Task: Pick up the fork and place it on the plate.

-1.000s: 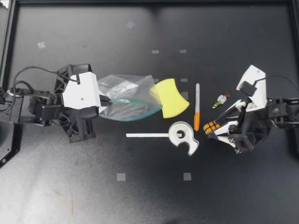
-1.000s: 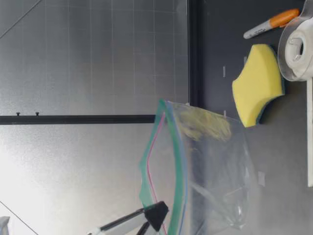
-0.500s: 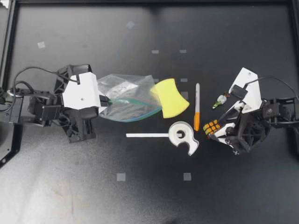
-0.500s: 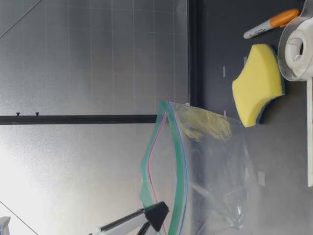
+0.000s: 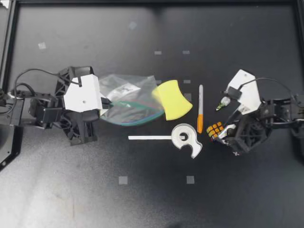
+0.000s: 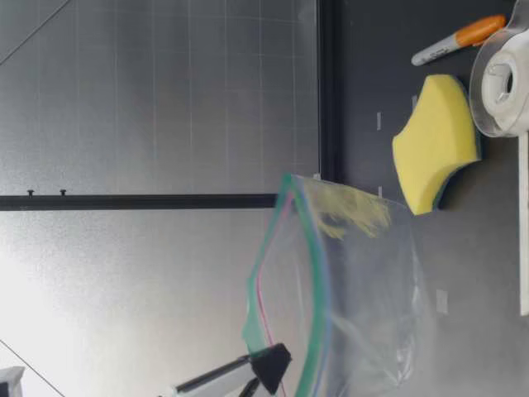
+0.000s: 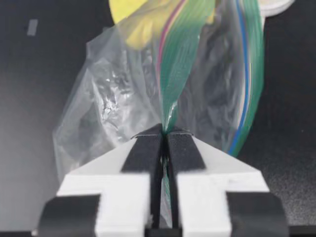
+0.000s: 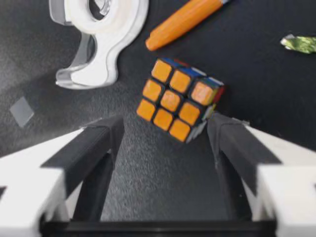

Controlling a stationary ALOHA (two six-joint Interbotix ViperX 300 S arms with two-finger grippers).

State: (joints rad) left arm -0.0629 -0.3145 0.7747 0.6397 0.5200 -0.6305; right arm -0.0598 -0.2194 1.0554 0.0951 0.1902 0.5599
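No fork or plate shows in any view. My left gripper (image 5: pixel 105 102) is shut on the green zip edge of a clear plastic bag (image 5: pixel 130 102) and holds that edge up off the table; the pinch is plain in the left wrist view, gripper (image 7: pixel 165 136), bag (image 7: pixel 197 74). In the low view the bag (image 6: pixel 355 298) hangs with its mouth raised. My right gripper (image 5: pixel 221 134) stands open at a small colour cube (image 5: pixel 215 129). In the right wrist view the cube (image 8: pixel 180 98) lies just ahead of the open gripper (image 8: pixel 165 128), untouched.
A yellow sponge (image 5: pixel 172 99) lies against the bag's far end. An orange-capped marker (image 5: pixel 200 109), a white tape dispenser (image 5: pixel 186 138) with a white strip (image 5: pixel 148 137), and a small green wrapped sweet (image 5: pixel 224 102) lie around the cube.
My right arm has swung and shifted slightly left, closer over the cube. The bag's raised mouth has shifted a little in the left gripper's hold; the left arm stays put.
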